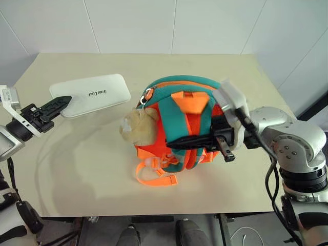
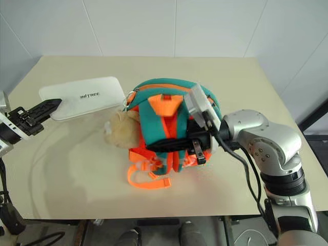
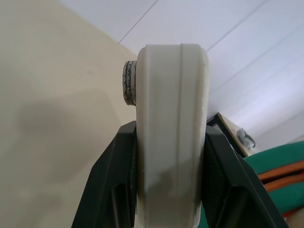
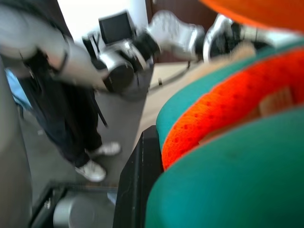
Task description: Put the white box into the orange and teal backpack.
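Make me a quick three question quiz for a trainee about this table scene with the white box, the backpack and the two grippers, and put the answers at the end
1. True or false: the white box is already inside the orange and teal backpack.
2. What is the left gripper shut on? A) a strap of the backpack B) one end of the box C) the tan plush toy
3. In a few words, what is the right gripper doing?

Key:
1. False. The box is outside the backpack, out to the robot's left of it over the table.
2. B. The left wrist view shows the box's edge clamped between the two black fingers.
3. It is shut on the backpack's teal padded strap, holding the bag.
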{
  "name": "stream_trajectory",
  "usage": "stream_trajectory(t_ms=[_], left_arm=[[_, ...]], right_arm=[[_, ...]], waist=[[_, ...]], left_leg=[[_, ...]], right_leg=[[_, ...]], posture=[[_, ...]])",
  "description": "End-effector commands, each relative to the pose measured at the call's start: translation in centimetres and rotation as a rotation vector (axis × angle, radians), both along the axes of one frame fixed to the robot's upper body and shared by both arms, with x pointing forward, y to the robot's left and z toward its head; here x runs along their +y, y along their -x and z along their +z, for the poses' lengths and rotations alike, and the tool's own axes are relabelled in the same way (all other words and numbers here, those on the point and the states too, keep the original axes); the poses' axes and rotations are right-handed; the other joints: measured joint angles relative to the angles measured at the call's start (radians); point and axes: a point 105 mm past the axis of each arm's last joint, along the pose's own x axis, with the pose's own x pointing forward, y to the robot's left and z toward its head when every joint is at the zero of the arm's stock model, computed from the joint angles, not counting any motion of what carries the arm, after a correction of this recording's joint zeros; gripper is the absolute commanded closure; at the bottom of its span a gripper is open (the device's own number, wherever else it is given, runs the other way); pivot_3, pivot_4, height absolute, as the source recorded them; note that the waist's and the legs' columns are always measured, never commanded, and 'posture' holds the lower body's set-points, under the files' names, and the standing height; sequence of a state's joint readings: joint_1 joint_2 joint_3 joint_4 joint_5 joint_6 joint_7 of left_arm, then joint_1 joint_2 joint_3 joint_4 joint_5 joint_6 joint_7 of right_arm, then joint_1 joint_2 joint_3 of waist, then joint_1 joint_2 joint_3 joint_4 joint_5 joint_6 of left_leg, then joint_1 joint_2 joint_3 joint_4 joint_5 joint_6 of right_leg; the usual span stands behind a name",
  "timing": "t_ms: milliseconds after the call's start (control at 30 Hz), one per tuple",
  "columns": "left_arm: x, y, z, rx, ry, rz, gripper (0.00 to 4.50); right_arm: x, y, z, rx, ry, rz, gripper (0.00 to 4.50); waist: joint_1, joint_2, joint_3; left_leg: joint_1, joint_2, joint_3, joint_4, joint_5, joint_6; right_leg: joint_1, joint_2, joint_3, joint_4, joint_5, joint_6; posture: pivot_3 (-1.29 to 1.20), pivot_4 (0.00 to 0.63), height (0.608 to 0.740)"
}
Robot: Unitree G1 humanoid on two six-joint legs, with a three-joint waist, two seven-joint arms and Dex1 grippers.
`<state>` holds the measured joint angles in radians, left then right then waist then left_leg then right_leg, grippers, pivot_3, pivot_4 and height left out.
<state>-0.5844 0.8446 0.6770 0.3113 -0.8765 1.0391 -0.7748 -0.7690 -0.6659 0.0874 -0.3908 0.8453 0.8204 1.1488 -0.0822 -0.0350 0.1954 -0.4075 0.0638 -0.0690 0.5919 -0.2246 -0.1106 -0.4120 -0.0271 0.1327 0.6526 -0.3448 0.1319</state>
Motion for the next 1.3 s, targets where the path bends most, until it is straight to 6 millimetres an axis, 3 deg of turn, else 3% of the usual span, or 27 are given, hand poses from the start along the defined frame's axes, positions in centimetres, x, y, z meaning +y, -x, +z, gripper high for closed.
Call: stream_trajectory(t_ms=[33,367,633,967,1300], left_arm=[[-1.0,3.1,3.6,-0.305,-0.134,-0.088,3.17],[-3.0,7.3,4.9,-0.484,-0.197,-0.321,3.17],[-3.6,8.1,4.4,-0.478,-0.262,-0.389,3.17],[-2.7,9.2,6.9,-0.583,-0.301,-0.312,3.17],[-4.1,10.4,6.8,-0.548,-0.341,-0.345,3.18]], right_arm=[[-0.6,-0.3,-0.1,-0.059,0.02,-0.015,4.5],[-0.8,-1.1,-1.0,-0.053,0.037,-0.053,4.5],[-0.7,-1.4,-1.1,-0.051,0.035,-0.063,4.5],[-0.8,-1.6,-1.3,-0.045,0.036,-0.079,4.5],[-0.8,-1.9,-1.5,-0.038,0.044,-0.07,4.5]], waist=[[0.0,0.0,0.0],[0.002,-0.001,0.001],[0.001,-0.001,0.001],[-0.001,-0.001,0.001],[0.001,-0.002,0.002]], left_leg=[[0.0,0.0,0.0,0.0,0.0,0.0],[0.001,0.0,0.0,0.002,0.0,0.001],[0.001,0.0,0.0,0.002,-0.001,0.001],[0.001,0.001,0.0,0.002,-0.001,0.001],[0.001,0.001,0.0,0.002,-0.001,0.002]], right_leg=[[0.0,0.0,0.0,0.0,0.0,0.0],[0.002,0.0,0.0,0.0,0.0,0.0],[0.001,0.0,0.0,0.0,0.0,0.0],[0.001,0.0,0.0,0.0,0.0,0.0],[0.002,0.0,0.0,0.001,0.0,0.0]], posture=[[0.0,0.15,0.74],[0.0,0.15,0.74],[0.0,0.15,0.74],[0.0,0.15,0.74],[0.0,0.15,0.74]])
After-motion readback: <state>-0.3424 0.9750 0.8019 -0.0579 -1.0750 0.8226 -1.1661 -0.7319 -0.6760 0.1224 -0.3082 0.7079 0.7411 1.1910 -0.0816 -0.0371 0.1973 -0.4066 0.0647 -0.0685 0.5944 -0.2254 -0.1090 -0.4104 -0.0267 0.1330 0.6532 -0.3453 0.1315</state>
